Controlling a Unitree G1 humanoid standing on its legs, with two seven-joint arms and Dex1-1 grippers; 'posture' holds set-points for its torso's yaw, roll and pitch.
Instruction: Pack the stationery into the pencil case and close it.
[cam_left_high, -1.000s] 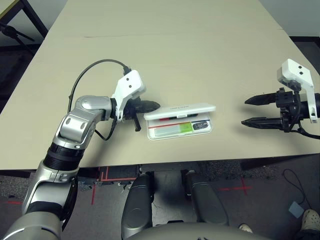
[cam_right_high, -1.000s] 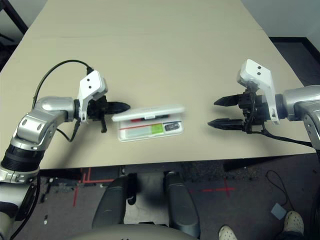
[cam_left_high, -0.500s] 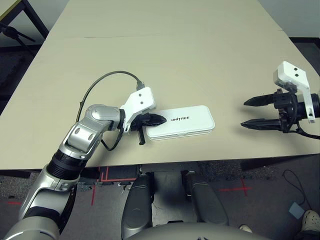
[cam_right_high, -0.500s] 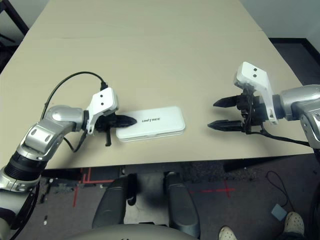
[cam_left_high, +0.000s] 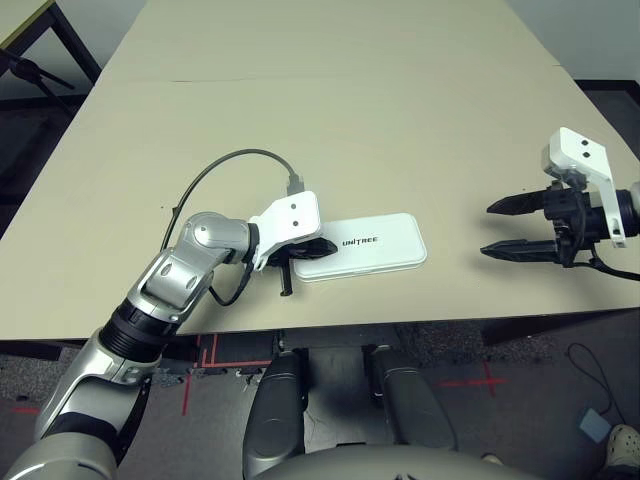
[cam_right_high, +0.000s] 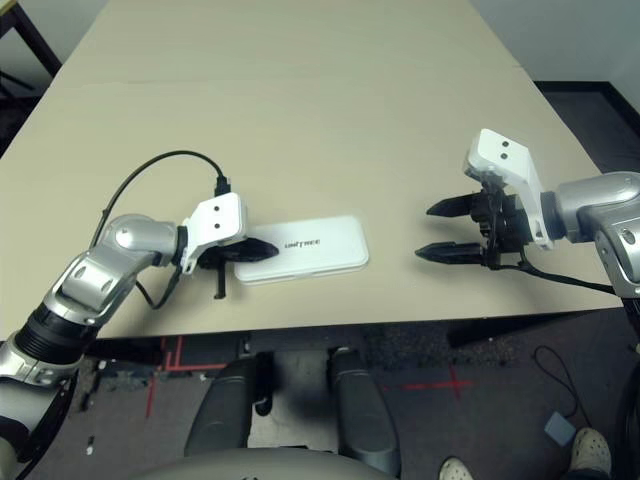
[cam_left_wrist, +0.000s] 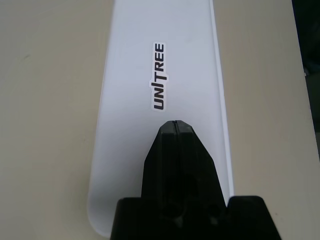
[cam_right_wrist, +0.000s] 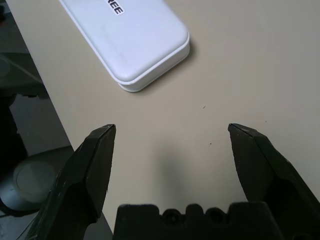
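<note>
A pale beige desk (cam_left_high: 350, 130) stretches away over a dark grey floor (cam_left_high: 530, 420) marked with red tape lines (cam_left_high: 488, 378). Near a light blue-grey square (cam_right_high: 560, 428) on the floor are pale clog shoes (cam_right_high: 590, 450) with holes and a thin dark cable (cam_right_high: 567, 375).

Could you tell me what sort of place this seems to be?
Probably a robotics lab or test area: a jointed silver robot arm reaches over a large plain table, and red tape marks lie on the floor beyond its edge.
</note>
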